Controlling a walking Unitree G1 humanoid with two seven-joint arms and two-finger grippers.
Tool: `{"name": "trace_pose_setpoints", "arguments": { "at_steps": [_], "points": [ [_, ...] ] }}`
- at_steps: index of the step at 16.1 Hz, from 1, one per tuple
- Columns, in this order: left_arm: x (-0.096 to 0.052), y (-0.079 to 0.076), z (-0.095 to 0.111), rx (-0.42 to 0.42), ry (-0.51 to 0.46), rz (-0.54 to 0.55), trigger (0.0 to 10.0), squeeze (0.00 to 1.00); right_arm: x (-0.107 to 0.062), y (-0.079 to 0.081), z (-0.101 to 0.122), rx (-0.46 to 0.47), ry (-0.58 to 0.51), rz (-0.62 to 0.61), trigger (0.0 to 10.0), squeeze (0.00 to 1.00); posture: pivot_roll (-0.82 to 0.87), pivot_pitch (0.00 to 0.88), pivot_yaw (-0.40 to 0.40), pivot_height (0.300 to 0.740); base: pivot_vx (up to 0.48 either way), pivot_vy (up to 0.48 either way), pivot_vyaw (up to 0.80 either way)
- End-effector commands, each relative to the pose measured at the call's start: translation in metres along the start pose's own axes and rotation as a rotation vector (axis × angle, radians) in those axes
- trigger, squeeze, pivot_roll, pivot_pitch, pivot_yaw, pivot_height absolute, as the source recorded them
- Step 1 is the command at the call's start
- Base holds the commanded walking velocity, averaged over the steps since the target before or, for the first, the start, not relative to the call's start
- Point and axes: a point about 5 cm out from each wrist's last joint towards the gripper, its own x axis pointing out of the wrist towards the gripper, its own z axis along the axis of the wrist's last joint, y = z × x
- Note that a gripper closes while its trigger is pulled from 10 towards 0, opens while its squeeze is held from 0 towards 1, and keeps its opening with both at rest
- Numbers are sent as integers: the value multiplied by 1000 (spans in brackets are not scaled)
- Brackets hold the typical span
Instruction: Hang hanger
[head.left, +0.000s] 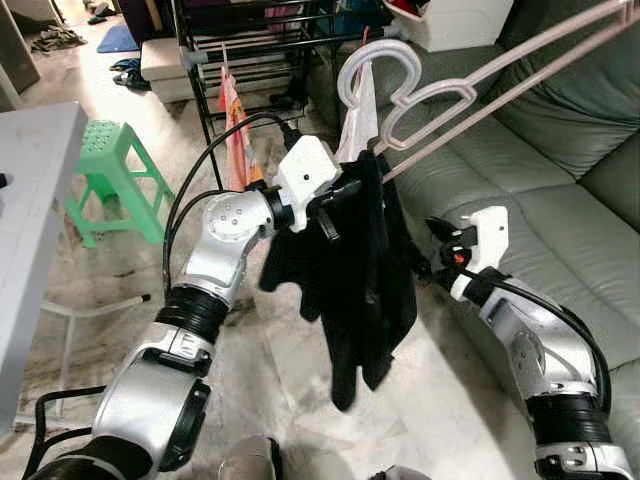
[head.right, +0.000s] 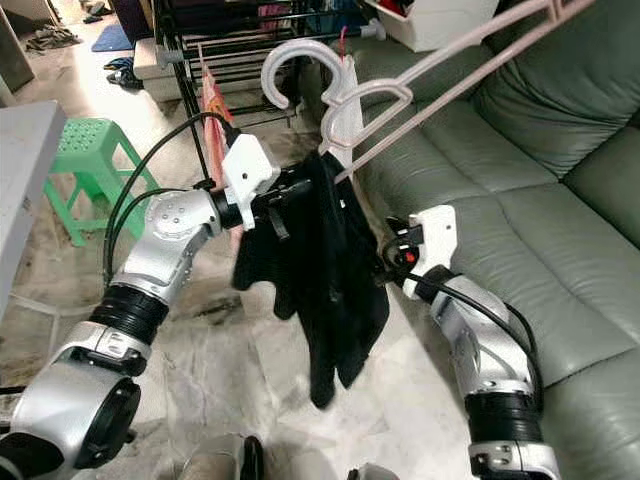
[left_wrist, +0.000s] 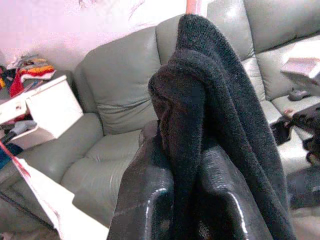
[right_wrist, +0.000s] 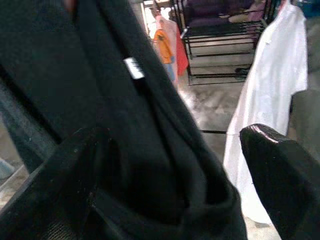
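Plainly, the whole matter turned on how the pink hanger lay against the drying rack. Its long axis ran on a slant, from the hook low and near the rack up and away to the robot's right, over the grey-green sofa. The hook pointed toward the rack's dark bars but stood apart from them, not yet over any rail.

The black garment hung draped from the hanger's lower end and drooped toward the marble floor. The left gripper was at the garment's upper edge, just below the hook, its fingers pressed together on a fold of the black cloth (the left wrist view showed the knit bunched right between them). The right gripper sat on the garment's far side, lower down and nearer the sofa; in the right wrist view its fingers stood spread, with cloth lying across the gap and no clear pinch.

By my judgement the left arm was the nearer to both hook and rack, so the carry forward and to the left would fall to it. A white shirt already hung on the rack just behind the hook and could foul it.
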Motion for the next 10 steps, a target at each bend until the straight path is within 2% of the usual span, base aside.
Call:
{"name": "trace_pose_setpoints", "arguments": {
  "at_steps": [1, 4, 7, 9, 10],
  "points": [
    [10, 5, 29, 72, -106, -23, 0, 0, 7, 4, 3, -22, -1, 27, 10000, 0, -49, 0, 26, 740, 0, 0, 0],
    [10, 1, 42, 70, -164, -69, 0, 0, 13, 2, 4, -51, 10, 5, 10000, 0, -41, 0, 23, 740, 0, 0, 0],
    [11, 4, 62, 72, -227, -65, 0, 0, 12, -18, -15, -58, 133, -180, 10000, 0, -37, 0, 16, 740, 0, 0, 0],
    [7, 12, 62, 94, -209, -44, 0, 0, 5, -20, -25, -55, 190, -195, 10000, 0, -35, 0, 16, 740, 0, 0, 0],
    [6, 13, 60, 98, -199, -40, 0, 0, 4, -20, -26, -57, 196, -197, 9569, 0, -35, 0, 16, 740, 0, 0, 0]
  ]
}}
